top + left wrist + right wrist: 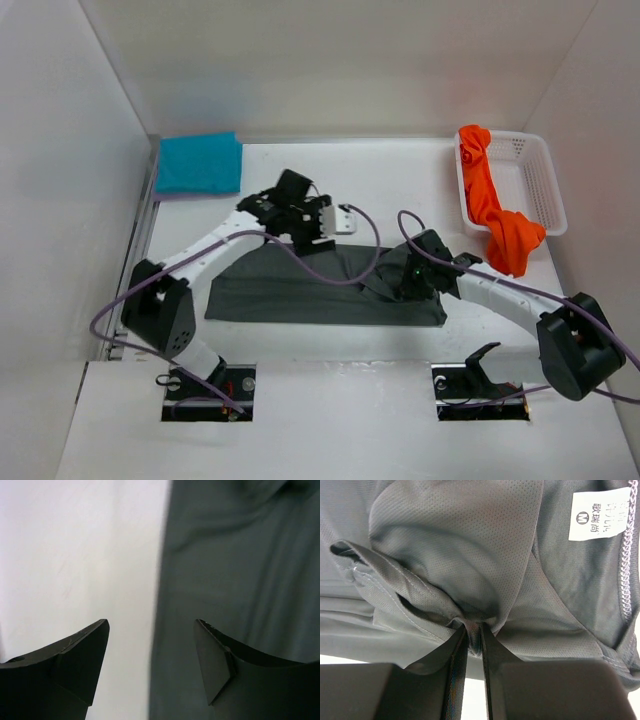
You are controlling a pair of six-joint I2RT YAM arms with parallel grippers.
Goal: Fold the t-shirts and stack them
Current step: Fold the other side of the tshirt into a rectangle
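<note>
The dark grey t-shirt (300,292) lies as a folded strip in the middle of the table. My left gripper (325,222) hovers over its far edge, open and empty; in the left wrist view the gap of the left gripper (150,625) straddles the border between grey cloth (240,570) and white table. My right gripper (408,280) sits at the shirt's right end. In the right wrist view the right gripper (474,625) pinches a bunched fold of grey cloth (470,545) near the size label (596,514). A folded teal t-shirt (198,163) rests at the back left. An orange t-shirt (495,210) hangs out of the basket.
A white mesh basket (535,175) stands at the back right against the right wall. White walls enclose the table on the left, back and right. Purple cables (320,270) loop from both arms over the grey shirt.
</note>
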